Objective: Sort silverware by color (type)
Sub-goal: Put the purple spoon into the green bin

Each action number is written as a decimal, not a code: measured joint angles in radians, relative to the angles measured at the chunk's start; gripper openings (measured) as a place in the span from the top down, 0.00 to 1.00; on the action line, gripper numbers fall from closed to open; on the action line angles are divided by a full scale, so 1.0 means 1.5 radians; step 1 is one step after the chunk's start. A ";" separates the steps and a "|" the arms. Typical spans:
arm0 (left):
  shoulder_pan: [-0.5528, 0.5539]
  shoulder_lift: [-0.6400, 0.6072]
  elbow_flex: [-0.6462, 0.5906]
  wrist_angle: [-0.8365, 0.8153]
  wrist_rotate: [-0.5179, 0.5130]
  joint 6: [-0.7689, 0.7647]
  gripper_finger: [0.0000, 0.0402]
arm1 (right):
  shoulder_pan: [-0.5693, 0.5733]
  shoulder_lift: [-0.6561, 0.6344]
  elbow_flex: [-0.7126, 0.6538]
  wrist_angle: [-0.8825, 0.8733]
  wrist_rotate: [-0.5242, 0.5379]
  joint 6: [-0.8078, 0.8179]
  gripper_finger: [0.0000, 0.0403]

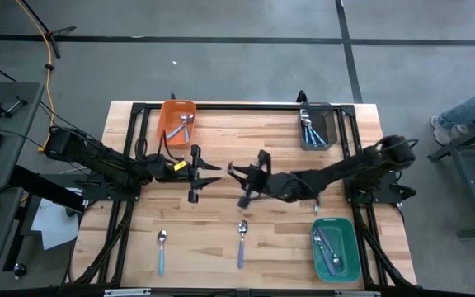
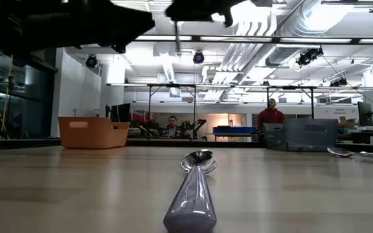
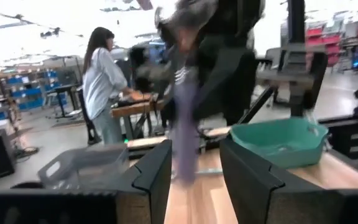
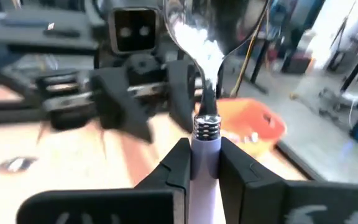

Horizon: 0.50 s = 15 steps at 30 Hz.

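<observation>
Meeting above mid-table: right gripper point(image 4: 204, 163) pinching a purple-handled spoon point(image 4: 205, 93) by its handle, bowl pointing up, the left gripper's fingers point(image 3: 154, 177) standing spread either side of that handle. Lying on the table near the front edge: two more spoons point(image 1: 162, 245), point(image 1: 242, 239); others resting in the orange bin point(image 1: 171, 120), grey bin point(image 1: 324, 124) and green bin point(image 1: 349, 247)

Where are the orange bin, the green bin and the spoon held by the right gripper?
orange bin point(image 1: 170, 114): high view, on its bare left floor.
green bin point(image 1: 346, 247): high view, on its right wall.
spoon in the right gripper point(image 4: 194, 34): right wrist view, on the shiny bowl.
</observation>
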 joint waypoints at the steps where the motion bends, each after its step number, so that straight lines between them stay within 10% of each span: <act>1: 0.000 0.000 -0.005 -0.003 -0.005 0.000 0.67 | 0.009 -0.019 0.000 -0.046 0.009 0.022 0.93; 15: 0.000 0.000 -0.041 -0.007 -0.008 -0.034 0.67 | 0.220 -0.207 0.000 -0.785 -0.131 0.817 0.93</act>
